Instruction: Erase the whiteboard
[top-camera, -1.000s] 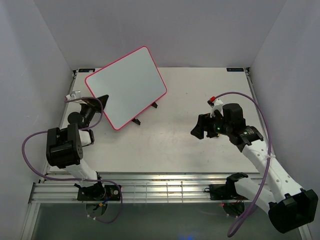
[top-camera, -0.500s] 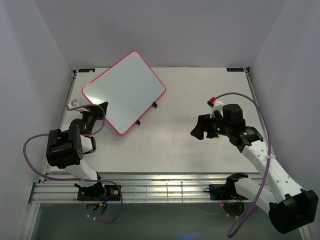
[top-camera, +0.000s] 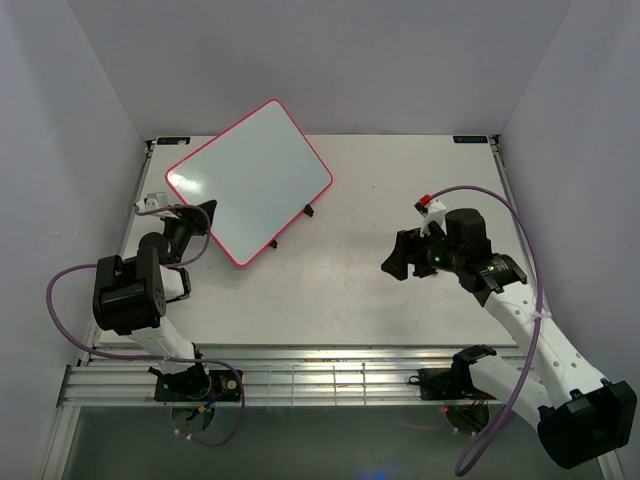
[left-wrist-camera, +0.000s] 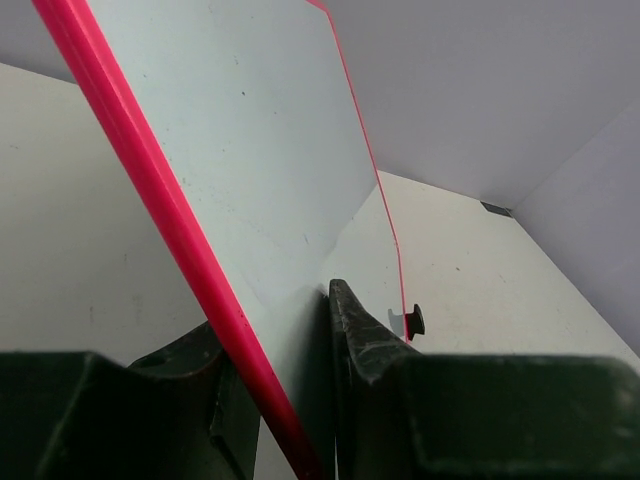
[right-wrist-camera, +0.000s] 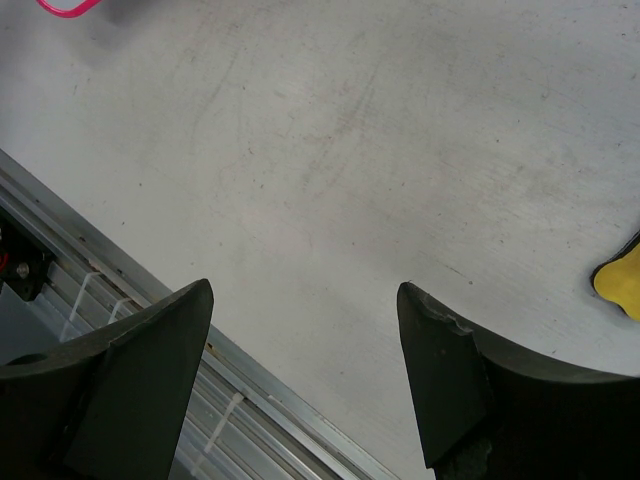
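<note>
Glossy pink-rimmed whiteboard (top-camera: 255, 175) has tipped steeper; left end effector (top-camera: 203, 213), slightly parted, straddles rim.

A pale, scuffed table (top-camera: 340, 270) carries everything. The whiteboard (top-camera: 250, 180) stands on it toward the far left corner. It has two short black feet, which rest on the surface just below the board's near edge. Well apart from the whiteboard, a yellow block (right-wrist-camera: 620, 283) lies on the table, only partly in view. A metal rail (top-camera: 320, 375) runs along the table edge farthest from the whiteboard.
</note>
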